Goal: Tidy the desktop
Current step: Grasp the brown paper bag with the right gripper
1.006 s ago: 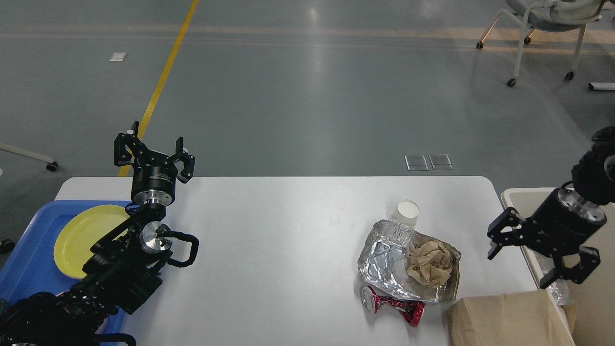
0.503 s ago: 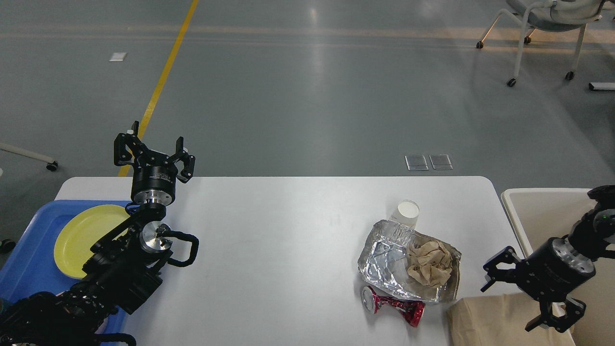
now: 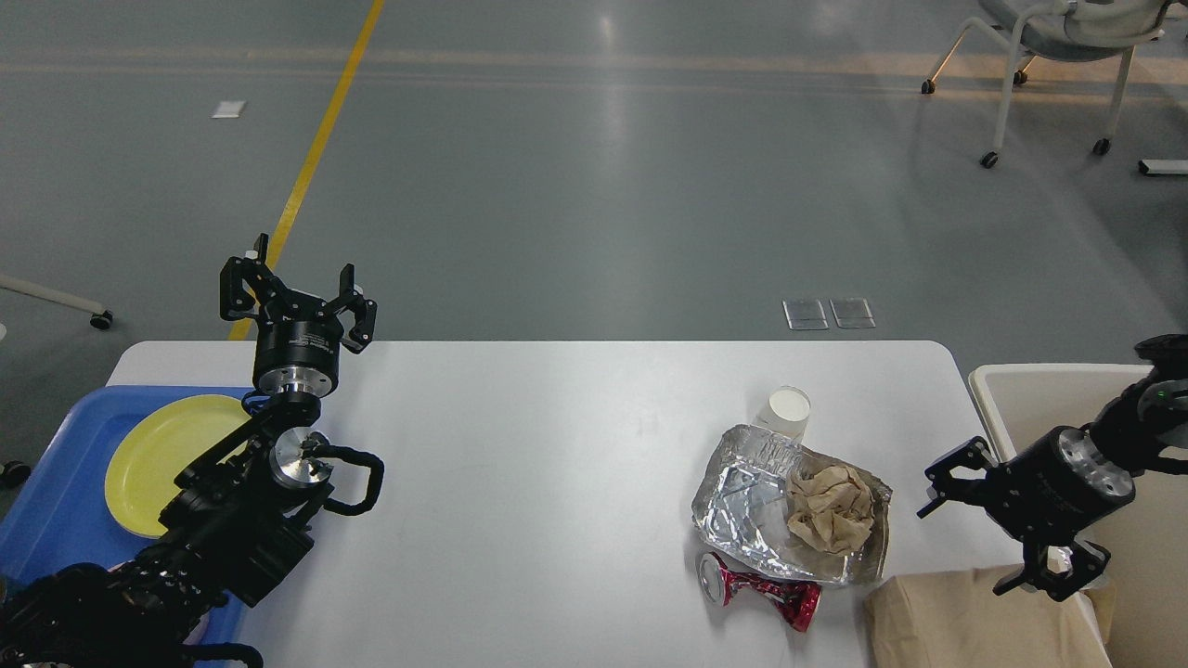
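Since 0.5 s ago, the right gripper [image 3: 982, 522] has been lowered and brought leftward over the right edge of the desktop [image 3: 520, 482]; its 2 fingers are spread wide with nothing between them. Nothing else has been shifted. From the head view, the left gripper [image 3: 299, 295] is held level above the far left corner, spread wide and empty. On the desktop's right part, a foil tray [image 3: 742, 506] with crumpled brown paper [image 3: 831, 508] is seen between a clear cup [image 3: 787, 411] and a crushed red can [image 3: 761, 589]. A yellow plate [image 3: 158, 455] lies in the blue tray [image 3: 56, 501].
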Tool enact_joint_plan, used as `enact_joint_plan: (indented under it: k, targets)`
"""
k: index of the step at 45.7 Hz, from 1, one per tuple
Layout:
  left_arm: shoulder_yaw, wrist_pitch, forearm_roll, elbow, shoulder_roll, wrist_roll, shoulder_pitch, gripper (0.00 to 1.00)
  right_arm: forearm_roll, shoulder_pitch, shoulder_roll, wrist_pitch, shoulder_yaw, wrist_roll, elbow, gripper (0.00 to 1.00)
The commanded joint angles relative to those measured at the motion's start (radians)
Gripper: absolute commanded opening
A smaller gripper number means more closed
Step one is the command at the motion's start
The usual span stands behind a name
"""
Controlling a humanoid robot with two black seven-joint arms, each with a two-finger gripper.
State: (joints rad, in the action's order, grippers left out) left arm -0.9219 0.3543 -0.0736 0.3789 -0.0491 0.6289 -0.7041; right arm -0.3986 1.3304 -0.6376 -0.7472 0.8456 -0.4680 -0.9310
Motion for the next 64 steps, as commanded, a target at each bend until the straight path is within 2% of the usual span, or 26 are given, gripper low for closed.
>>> enact_joint_plan:
  k: [1,26,28,31,32,34,43,58,64]
  targets:
    - [0.000,0.000,0.000,0.000,0.000,0.000,0.000,1.00,0.004,-0.034,0.035,0.000,0.000,0.002,0.057,1.00]
    - [0.000,0.000,0.000,0.000,0.000,0.000,0.000,1.00,0.021,-0.109,0.095,-0.003,-0.020,0.006,0.112,1.00]
    - [0.000,0.000,0.000,0.000,0.000,0.000,0.000,1.00,0.023,-0.109,0.095,-0.003,-0.020,0.006,0.113,0.82]
    - [0.000,0.000,0.000,0.000,0.000,0.000,0.000,1.00,0.030,-0.112,0.095,-0.001,-0.020,0.006,0.115,0.29]
    - [0.000,0.000,0.000,0.000,0.000,0.000,0.000,1.00,0.035,-0.115,0.096,0.003,-0.020,0.006,0.120,0.17]
    - [0.000,0.000,0.000,0.000,0.000,0.000,0.000,1.00,0.049,-0.122,0.101,0.023,-0.020,0.006,0.129,0.07]
    - [0.000,0.000,0.000,0.000,0.000,0.000,0.000,1.00,0.115,-0.137,0.118,0.132,-0.019,0.006,0.133,0.00]
    - [0.000,0.000,0.000,0.000,0.000,0.000,0.000,1.00,0.129,-0.135,0.112,0.127,-0.019,0.006,0.107,0.00]
    - [0.000,0.000,0.000,0.000,0.000,0.000,0.000,1.00,0.130,-0.109,0.087,0.094,-0.016,0.003,0.086,0.00]
